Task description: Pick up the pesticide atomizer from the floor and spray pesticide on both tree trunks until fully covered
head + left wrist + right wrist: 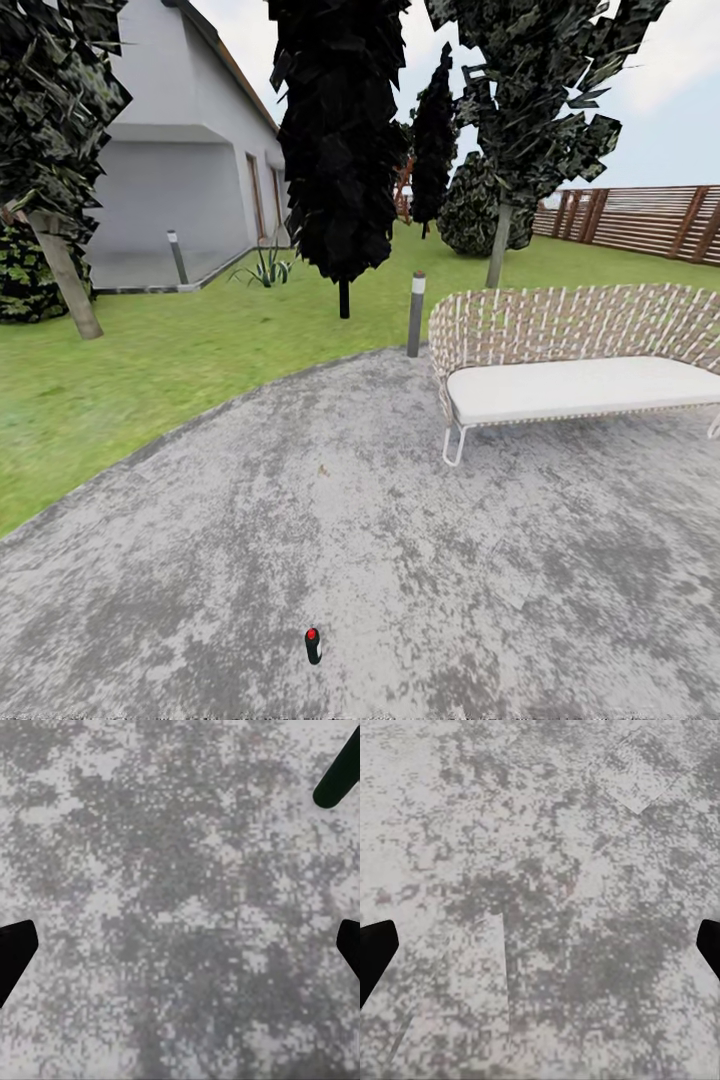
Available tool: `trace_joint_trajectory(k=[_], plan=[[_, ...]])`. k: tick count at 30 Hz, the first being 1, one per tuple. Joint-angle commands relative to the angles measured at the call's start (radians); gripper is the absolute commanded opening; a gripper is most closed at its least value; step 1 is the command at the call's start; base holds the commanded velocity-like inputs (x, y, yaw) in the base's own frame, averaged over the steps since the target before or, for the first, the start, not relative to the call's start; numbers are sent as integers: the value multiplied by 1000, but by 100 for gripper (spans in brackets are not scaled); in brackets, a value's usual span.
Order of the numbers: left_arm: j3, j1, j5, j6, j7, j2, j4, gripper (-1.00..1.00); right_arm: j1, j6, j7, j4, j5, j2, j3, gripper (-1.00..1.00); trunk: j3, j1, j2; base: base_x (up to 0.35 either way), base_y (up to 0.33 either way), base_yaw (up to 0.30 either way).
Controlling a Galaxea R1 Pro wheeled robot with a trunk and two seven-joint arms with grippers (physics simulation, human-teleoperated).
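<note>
Only the pesticide atomizer [313,645] lies on the grey floor [400,540], near the head view's lower edge, red top showing; its label is too small to read. Both hands, left [180,949] and right [540,945], hang spread wide above bare paving.

Pesticide atomizer [313,645]: small dark green-black bottle with a red top, standing roughly upright on the floor [400,540], grey mottled concrete paving with a curved edge against the lawn. In the left wrist view a dark green rounded object, probably the same bottle [341,774], lies well off to one side of the left gripper [180,952], clear of both fingertips. Two trees: one grey-brown trunk [66,275] leaning, another pale trunk [498,245] upright, both on grass far beyond the paving
</note>
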Motion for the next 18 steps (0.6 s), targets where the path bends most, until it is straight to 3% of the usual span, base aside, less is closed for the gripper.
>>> trace_joint_trajectory(k=[1,18], plan=[[1,-1,4,-3,0,0,1,100,-1,-3,0,1,1,0,0,100,-6,4,-8,0,0,0],[1,-1,4,-4,0,0,1,100,0,-3,0,1,1,0,0,100,-86,69,-127,0,0,0]])
